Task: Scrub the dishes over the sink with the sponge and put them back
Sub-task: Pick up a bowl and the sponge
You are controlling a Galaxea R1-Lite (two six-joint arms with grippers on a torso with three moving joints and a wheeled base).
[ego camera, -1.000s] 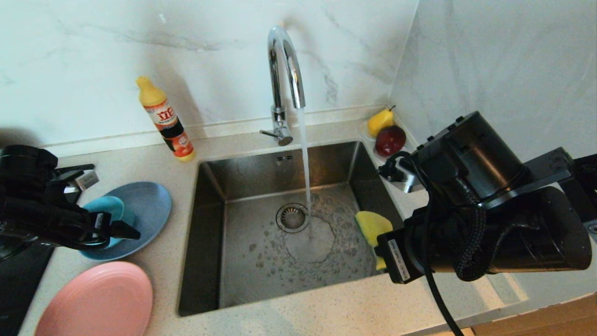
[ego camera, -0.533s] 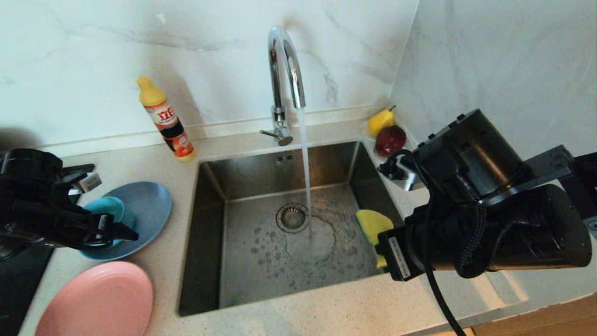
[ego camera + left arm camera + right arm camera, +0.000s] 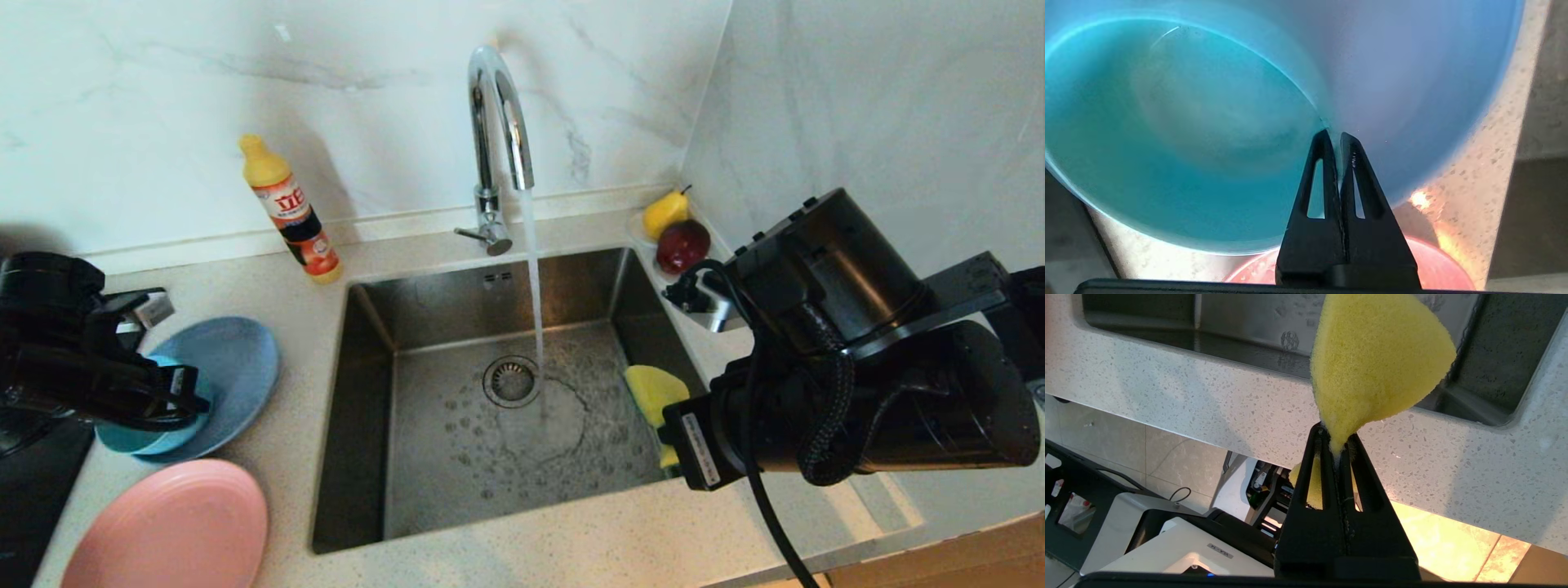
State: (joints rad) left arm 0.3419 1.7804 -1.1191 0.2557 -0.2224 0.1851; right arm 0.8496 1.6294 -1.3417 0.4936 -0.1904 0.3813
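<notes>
My left gripper point(image 3: 189, 398) is shut on the rim of the teal bowl point(image 3: 139, 438), which sits tilted at the near left edge of the grey-blue plate point(image 3: 237, 371). The left wrist view shows the fingertips point(image 3: 1333, 136) pinching the bowl point(image 3: 1180, 143) wall, with the grey-blue plate point(image 3: 1404, 81) beyond. The pink plate point(image 3: 171, 527) lies on the counter in front. My right gripper point(image 3: 1336, 437) is shut on the yellow sponge point(image 3: 1380, 359), held over the right side of the sink point(image 3: 441, 302). In the head view the sponge point(image 3: 653, 390) pokes out past my right arm.
The tap point(image 3: 498, 122) runs a stream of water down beside the drain point(image 3: 511, 380). A dish soap bottle point(image 3: 290, 208) stands at the back left. A pear point(image 3: 665, 211) and a red apple point(image 3: 683, 245) sit in the back right corner. A black stovetop point(image 3: 33, 490) borders the far left.
My left gripper has shut on the bowl's rim, and the bowl has shifted left and toward the front of the grey-blue plate. The right arm and sponge have stayed put.
</notes>
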